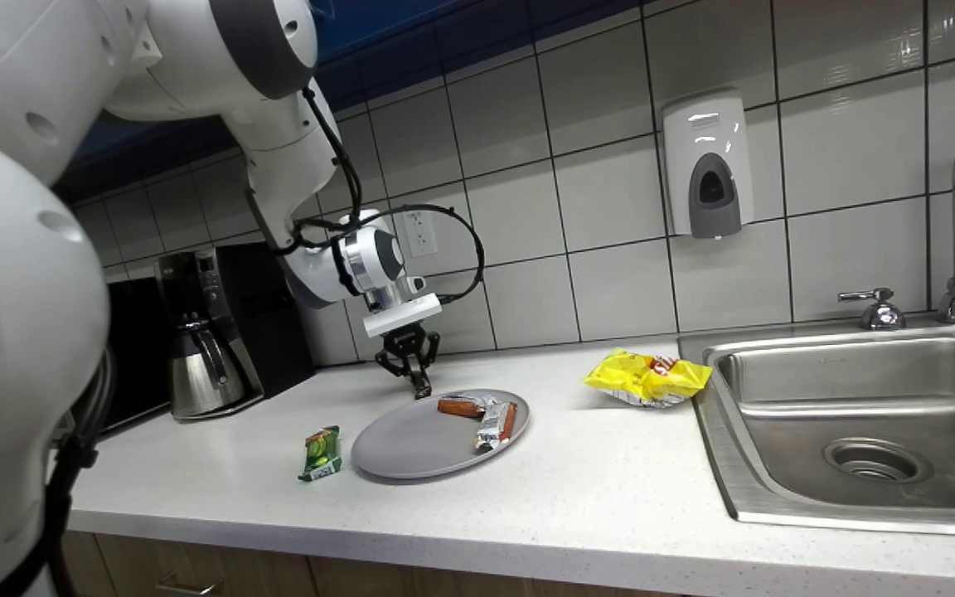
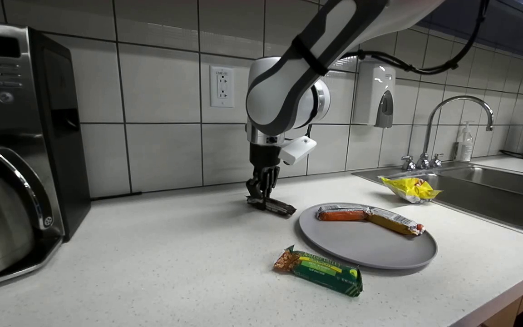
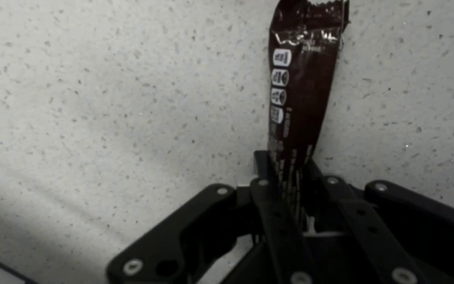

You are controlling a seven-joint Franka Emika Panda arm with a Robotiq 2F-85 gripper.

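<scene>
In an exterior view, leftmost stands the coffee maker [image 2: 46,118]; then I have my gripper [image 2: 262,197] pinching a dark brown wrapped bar [image 3: 306,86], low at the counter [image 2: 152,259], left of the gray plate [image 2: 361,247]. A green bar [image 2: 323,272] lies at the plate's near left. Two orange-and-silver bars [image 2: 391,221] rest toward its far side; farther right, a yellow bag [image 2: 409,188] sits beside the sink [image 2: 493,200].

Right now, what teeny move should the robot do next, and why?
I'd probably raise the brown wrapped bar a little, straight up. The fingers look closed on both sides of it, and it's down at or just above the counter, near the gray plate. Lifting first should help it avoid scraping the counter or bumping the plate.
</scene>
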